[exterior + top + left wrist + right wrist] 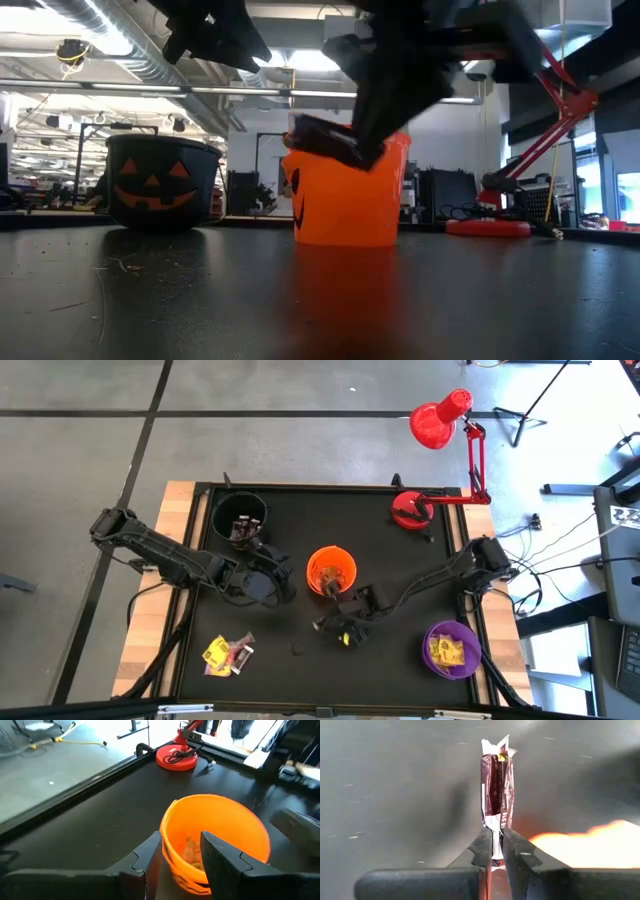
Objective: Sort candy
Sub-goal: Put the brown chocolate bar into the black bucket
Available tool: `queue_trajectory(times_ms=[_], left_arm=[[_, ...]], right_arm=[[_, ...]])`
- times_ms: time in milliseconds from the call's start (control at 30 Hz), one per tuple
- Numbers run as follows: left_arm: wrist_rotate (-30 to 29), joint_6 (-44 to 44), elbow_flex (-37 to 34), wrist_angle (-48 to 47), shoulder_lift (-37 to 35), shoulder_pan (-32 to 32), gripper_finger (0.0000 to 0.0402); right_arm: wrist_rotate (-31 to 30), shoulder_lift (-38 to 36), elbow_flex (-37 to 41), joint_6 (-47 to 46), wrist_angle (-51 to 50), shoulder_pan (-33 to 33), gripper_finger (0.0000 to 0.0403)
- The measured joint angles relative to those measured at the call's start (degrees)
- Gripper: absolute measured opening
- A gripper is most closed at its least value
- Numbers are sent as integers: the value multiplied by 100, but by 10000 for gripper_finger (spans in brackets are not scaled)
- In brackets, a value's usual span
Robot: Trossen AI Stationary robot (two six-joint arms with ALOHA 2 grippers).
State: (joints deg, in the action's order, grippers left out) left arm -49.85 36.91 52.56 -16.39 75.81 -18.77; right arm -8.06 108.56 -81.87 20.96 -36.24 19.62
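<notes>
The right gripper (496, 851) has its jaws closed on one end of a dark brown candy (496, 790). The wrapper is long and narrow, and its long axis runs straight out from the fingertips, in line with the fingers. Its far end is a crimped white edge with a small yellow spot. The wrapper surface is glossy and creased, maroon-brown with a pale stripe along one side. In the high view this gripper (338, 622) sits over the black mat (400, 590) just in front of the orange cup (331, 570), a smooth round plastic cup with candy inside.

The left gripper (181, 851) is just beside the orange cup's rim, jaws partly open and empty (nothing shows between the fingers).

A loose pile of candy (228, 653) in yellow and dark wrappers lies near the mat's front left. The purple cup (452, 648) holds yellow-wrapped pieces.
</notes>
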Motion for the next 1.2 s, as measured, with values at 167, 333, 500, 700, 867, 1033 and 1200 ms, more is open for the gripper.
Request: queue_trajectory(times_ms=[167, 333, 500, 700, 867, 1033, 1200], left_arm=[[269, 692, 0, 216, 0, -101, 124], [452, 1121, 0, 772, 75, -213, 124], [540, 1159, 7, 1744, 468, -281, 124], [783, 1411, 7, 2420, 1092, -266, 124], [677, 1737, 5, 2461, 1391, -257, 124], [424, 1978, 4, 2462, 1421, -253, 124], [367, 1968, 4, 2462, 1421, -253, 124]], right_arm=[[-1210, -261, 0, -144, -115, -20, 37], [-2401, -464, 0, -153, -209, -15, 37], [-3272, -558, -11, -165, -211, -20, 37], [-3293, -562, -11, -352, -298, -15, 37], [-3345, -562, -9, -434, -395, -15, 37], [-3352, -567, -9, -459, -383, -15, 37], [-3350, -567, -9, -563, -388, -15, 37]])
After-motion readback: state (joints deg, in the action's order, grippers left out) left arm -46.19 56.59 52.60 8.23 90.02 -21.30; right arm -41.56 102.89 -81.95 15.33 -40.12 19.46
